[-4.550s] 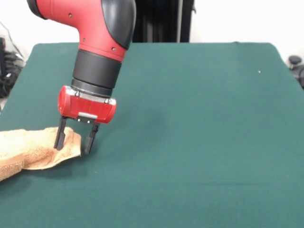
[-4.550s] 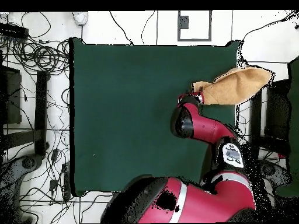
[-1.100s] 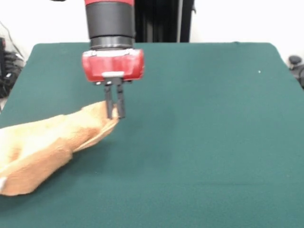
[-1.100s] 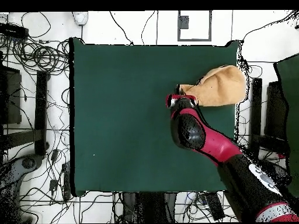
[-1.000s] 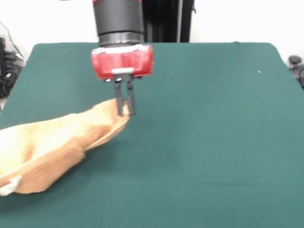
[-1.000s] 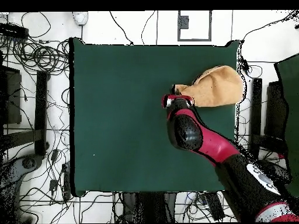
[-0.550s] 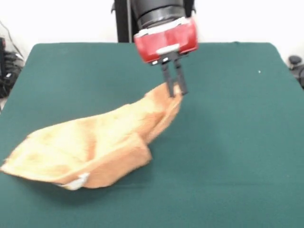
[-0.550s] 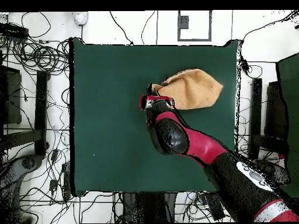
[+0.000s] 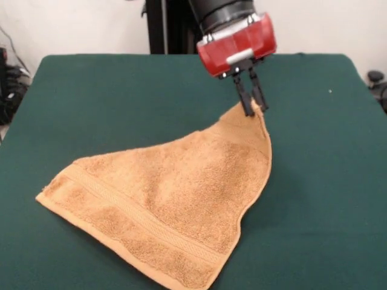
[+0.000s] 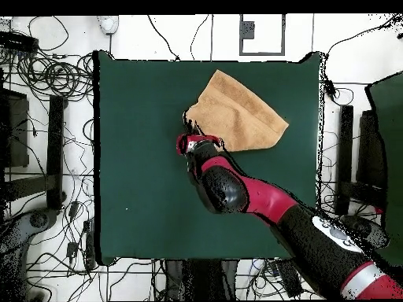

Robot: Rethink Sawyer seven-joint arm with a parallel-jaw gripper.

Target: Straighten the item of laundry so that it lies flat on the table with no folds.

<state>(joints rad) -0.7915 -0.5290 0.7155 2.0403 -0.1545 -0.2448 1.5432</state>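
Observation:
The item of laundry (image 9: 169, 199), a tan terry towel with a woven border band, lies mostly spread on the green table (image 9: 91, 90). One corner is lifted off the surface, pinched in my gripper (image 9: 254, 109), which is shut on it. From that corner the cloth slopes down to the table. From overhead the towel (image 10: 236, 114) sits toward the far middle of the table (image 10: 142, 157), with the gripper (image 10: 191, 130) at its corner nearest the arm.
Cables and stands lie around the table (image 10: 47, 79) on the floor. A dark post (image 9: 157, 27) stands behind the table's far edge.
My gripper has dragged the towel's corner from the table's side toward the middle and lifted it. The bunched towel has unfolded and now spreads nearly flat.

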